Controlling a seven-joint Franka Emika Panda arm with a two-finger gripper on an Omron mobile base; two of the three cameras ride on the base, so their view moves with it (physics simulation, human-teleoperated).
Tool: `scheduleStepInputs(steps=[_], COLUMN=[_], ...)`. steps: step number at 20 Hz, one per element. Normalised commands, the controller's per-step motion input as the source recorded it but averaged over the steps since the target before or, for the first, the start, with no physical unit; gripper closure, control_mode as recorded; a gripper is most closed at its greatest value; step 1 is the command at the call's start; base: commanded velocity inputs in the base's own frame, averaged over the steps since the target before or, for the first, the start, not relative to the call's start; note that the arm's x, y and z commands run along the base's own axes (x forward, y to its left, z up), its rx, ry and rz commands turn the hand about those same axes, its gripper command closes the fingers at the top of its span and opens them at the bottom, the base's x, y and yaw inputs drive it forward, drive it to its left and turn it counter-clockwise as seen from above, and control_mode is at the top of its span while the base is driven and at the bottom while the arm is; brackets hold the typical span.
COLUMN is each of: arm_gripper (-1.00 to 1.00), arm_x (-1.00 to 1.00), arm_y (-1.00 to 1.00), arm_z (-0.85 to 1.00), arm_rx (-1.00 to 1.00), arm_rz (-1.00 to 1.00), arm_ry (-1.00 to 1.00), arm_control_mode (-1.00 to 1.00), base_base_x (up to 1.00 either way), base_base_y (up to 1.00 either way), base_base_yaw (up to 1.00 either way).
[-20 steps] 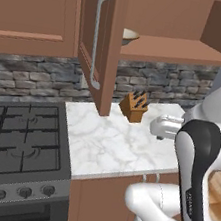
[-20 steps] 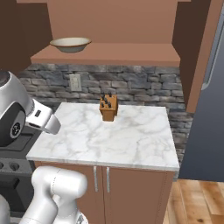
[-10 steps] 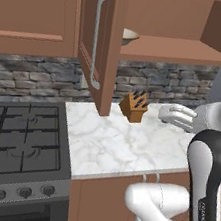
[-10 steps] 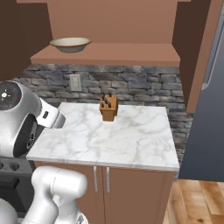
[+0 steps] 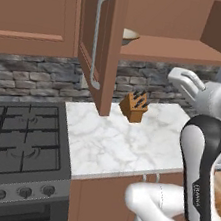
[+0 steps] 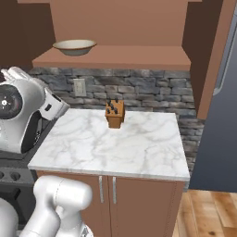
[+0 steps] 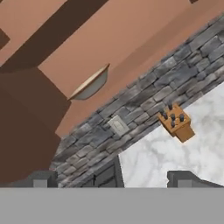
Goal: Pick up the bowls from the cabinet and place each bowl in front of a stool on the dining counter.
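A beige-tan bowl with a darker rim sits on the left end of the open cabinet's shelf. In the left base view the bowl peeks out from behind the open cabinet door with its long silver handle. Seen from the hand, the bowl lies up and to the left, some way off. My gripper is open with nothing between its fingertips. It hangs in the air right of the bowl and a little below shelf height, in front of the marble worktop.
A wooden knife block stands at the back of the short marble worktop. A gas stove lies to the left. A stone backsplash with a wall outlet runs behind. A grey fridge stands at the right.
The arm has lifted the hand from just above worktop height up toward shelf height. The gripper has stayed open. The bowl and knife block have not moved.
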Motion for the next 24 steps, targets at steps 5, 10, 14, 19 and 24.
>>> scheduleStepInputs(steps=[5, 10, 14, 19, 24], arm_gripper=[-1.00, -1.00, -1.00, -1.00, -1.00], arm_x=[0.62, 0.59, 0.74, 0.62, 0.67], arm_y=[-0.04, -0.01, 0.00, 0.00, 0.02], arm_z=[0.97, 0.55, 0.03, -0.57, -0.47], arm_rx=[0.14, 0.06, 0.01, 0.05, 0.05], arm_rz=[-0.13, -0.02, 0.00, 0.00, 0.00], arm_ry=[0.20, 0.38, 0.42, 0.07, -0.01], arm_control_mode=[-1.00, -1.00, -1.00, -1.00, -1.00], base_base_x=[0.00, 0.00, 0.00, 0.00, 0.00], base_base_y=[0.00, 0.00, 0.00, 0.00, 0.00], base_base_yaw=[0.00, 0.00, 0.00, 0.00, 0.00])
